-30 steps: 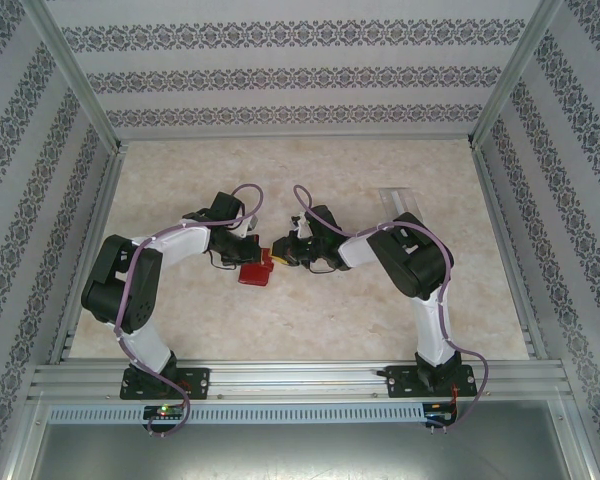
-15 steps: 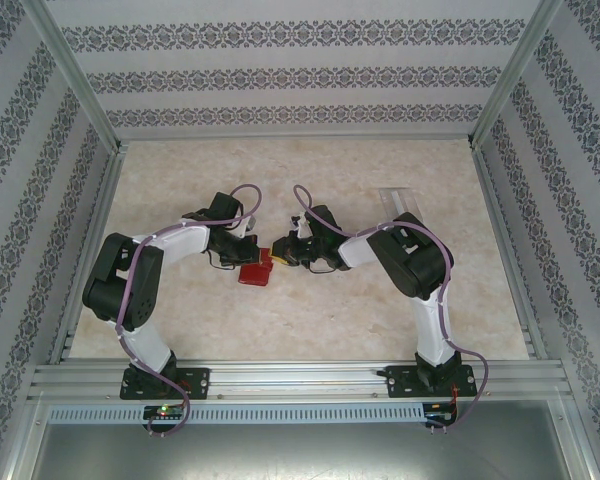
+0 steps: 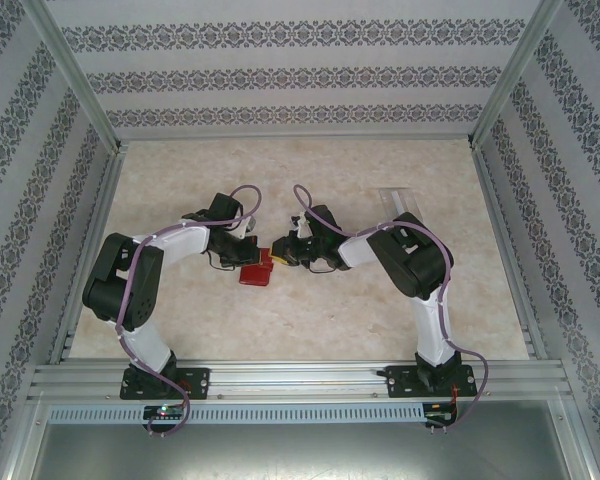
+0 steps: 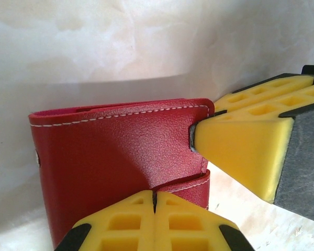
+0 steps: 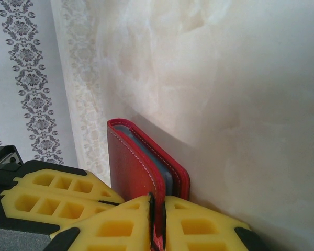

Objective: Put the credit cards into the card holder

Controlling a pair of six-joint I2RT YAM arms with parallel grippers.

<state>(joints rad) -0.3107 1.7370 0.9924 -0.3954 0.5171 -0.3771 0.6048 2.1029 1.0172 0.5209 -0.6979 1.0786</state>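
Observation:
The red card holder (image 3: 255, 272) sits at the table's middle between both grippers. My right gripper (image 5: 158, 209) is shut on one red flap of it, and the bluish-grey inner pockets (image 5: 166, 171) show in the gap beside that flap. In the left wrist view the same gripper's yellow fingers (image 4: 240, 141) pinch the top flap's corner. My left gripper (image 4: 154, 201) is shut, tips against the card holder (image 4: 120, 157) where its two flaps meet, most likely with a thin edge of it between them. A pale translucent plastic thing (image 3: 395, 198) lies flat at the back right, away from both grippers.
Patterned walls close in the marble-look table (image 3: 310, 330) on three sides, with metal rails along its edges. The right arm's elbow (image 3: 420, 260) bends out to the right, in front of the translucent thing. The left arm's fingers (image 5: 57, 193) crowd the card holder's left side.

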